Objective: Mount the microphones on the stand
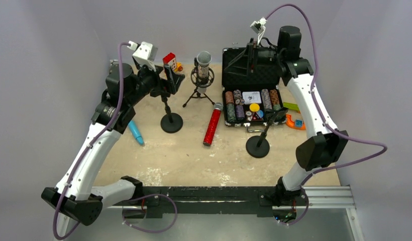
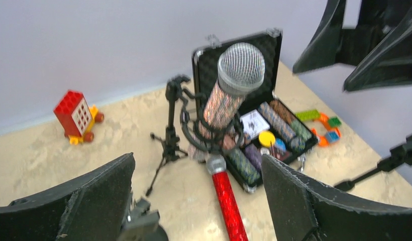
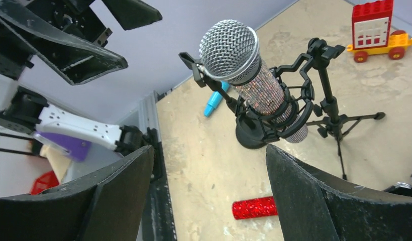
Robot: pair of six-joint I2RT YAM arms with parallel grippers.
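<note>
I'm holding my left pincer [image 2: 198, 156] and right pincer [image 3: 209, 148] wide, gripping nothing, both facing the silver mic [image 3: 254, 80] — the cradle [image 3: 302, 100] is clamping it tilted, head up. The red mic [image 1: 212, 124] is lying flat, head pointing away from me; the blue mic [image 1: 135, 132] is lying off to my left.

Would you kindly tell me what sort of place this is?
Probably a robotics lab test cell: plain grey walls box in a beige tabletop, an aluminium mounting rail edges it, and unrelated props sit about, like a black poker-chip case and a red toy brick truck.
</note>
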